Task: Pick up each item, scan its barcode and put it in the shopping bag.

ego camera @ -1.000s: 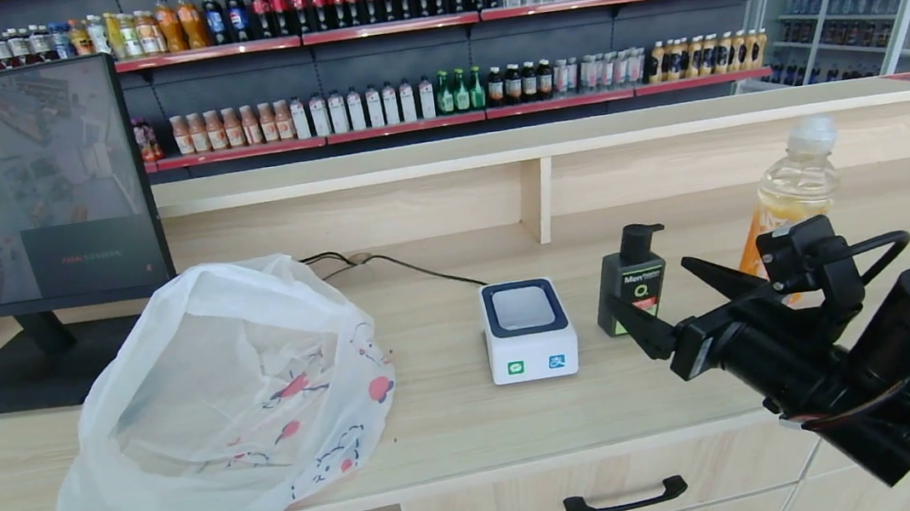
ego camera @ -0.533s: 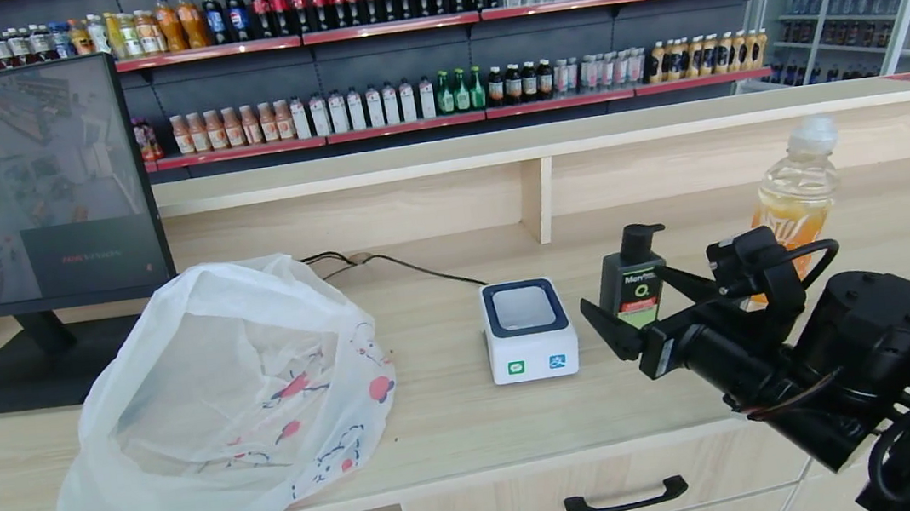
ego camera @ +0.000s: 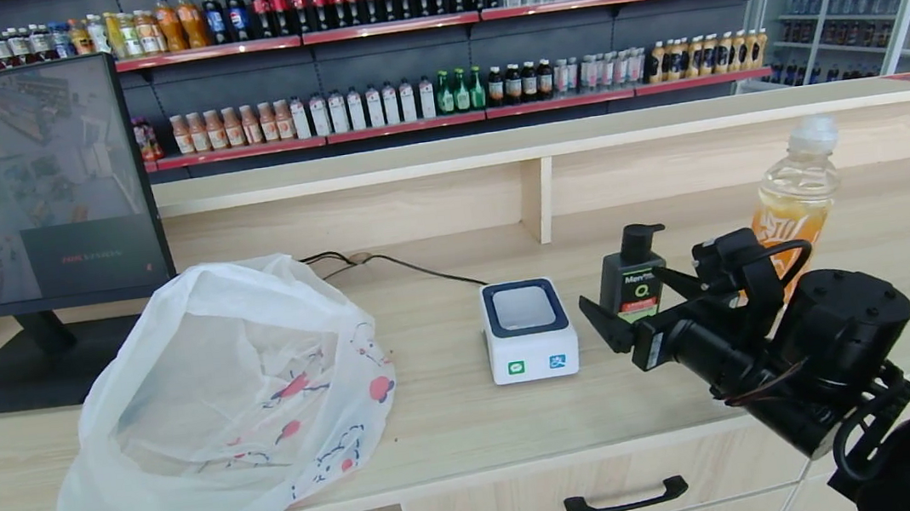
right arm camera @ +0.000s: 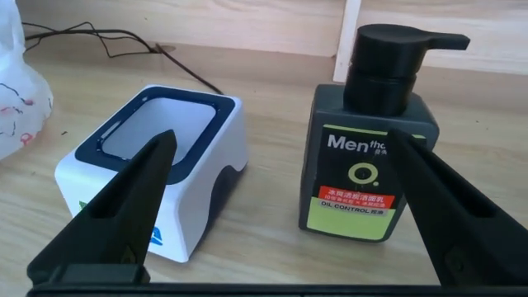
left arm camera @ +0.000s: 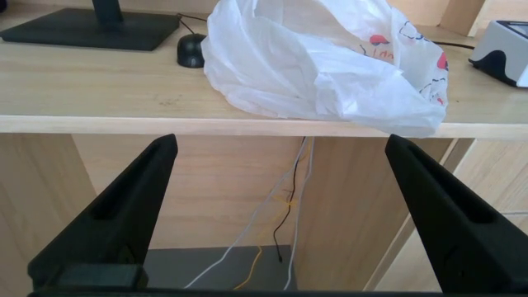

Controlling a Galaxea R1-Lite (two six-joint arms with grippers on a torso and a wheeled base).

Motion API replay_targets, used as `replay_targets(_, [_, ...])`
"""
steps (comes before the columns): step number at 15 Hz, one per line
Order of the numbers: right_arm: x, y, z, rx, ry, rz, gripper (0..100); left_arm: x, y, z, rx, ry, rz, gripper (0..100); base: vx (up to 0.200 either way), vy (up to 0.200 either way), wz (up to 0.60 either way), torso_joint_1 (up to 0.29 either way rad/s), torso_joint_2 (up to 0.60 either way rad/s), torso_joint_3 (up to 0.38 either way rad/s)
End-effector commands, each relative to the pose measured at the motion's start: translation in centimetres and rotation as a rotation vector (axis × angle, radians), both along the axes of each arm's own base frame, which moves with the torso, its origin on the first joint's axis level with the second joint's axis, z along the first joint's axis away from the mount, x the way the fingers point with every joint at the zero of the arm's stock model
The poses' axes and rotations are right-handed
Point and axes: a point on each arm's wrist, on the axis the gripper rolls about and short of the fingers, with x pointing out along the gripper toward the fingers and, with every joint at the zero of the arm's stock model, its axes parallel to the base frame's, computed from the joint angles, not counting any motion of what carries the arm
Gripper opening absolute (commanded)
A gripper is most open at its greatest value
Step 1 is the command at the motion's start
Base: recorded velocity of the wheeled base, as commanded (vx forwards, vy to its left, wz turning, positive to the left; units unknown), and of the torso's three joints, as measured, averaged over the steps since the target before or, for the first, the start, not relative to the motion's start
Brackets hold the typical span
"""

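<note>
A dark green pump bottle [ego camera: 632, 282] stands on the wooden counter [ego camera: 455, 410], right of the white barcode scanner [ego camera: 528, 329]. An orange drink bottle [ego camera: 795, 191] stands farther right. My right gripper [ego camera: 625, 294] is open, low over the counter, pointing at the pump bottle [right arm camera: 367, 173], which stands just ahead of its spread fingers [right arm camera: 124, 223]. The scanner [right arm camera: 157, 173] is beside it. The white shopping bag [ego camera: 217, 420] lies open at the counter's left front. My left gripper [left arm camera: 280, 140] is open, in front of the counter's front edge, facing the bag [left arm camera: 322, 58].
A monitor [ego camera: 19, 185] stands at the back left, with a black mouse [left arm camera: 190, 51] near its base. A cable [ego camera: 405, 265] runs from the scanner to the back. A raised shelf with a divider [ego camera: 536, 199] borders the counter's rear. A drawer handle [ego camera: 624, 498] is below.
My right arm has moved left and forward, bringing its open gripper from in front of the orange bottle up to the pump bottle. Bag, scanner and bottles have not moved.
</note>
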Motion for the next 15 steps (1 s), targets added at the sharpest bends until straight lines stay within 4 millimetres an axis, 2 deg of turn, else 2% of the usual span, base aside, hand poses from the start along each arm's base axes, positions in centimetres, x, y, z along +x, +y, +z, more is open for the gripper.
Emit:
replay_targets(1, [0.3, -0.5, 0.0, 0.0, -0.001, -0.019, 100, 0.0, 0.0, 0.0, 0.001, -0.001, 0.0, 100, 0.0, 0.0, 0.0, 0.0, 0.0, 0.0])
replay_targets(5, [0.6, -1.2, 0.0, 0.001, 0.0, -0.045, 100, 0.0, 0.0, 0.0, -0.001, -0.001, 0.0, 100, 0.0, 0.0, 0.0, 0.0, 0.0, 0.0])
replay_targets(15, [1.6, -1.0, -0.5, -0.001, 0.002, -0.051, 100, 0.0, 0.0, 0.0, 0.001, -0.001, 0.0, 100, 0.0, 0.0, 0.0, 0.0, 0.0, 0.0])
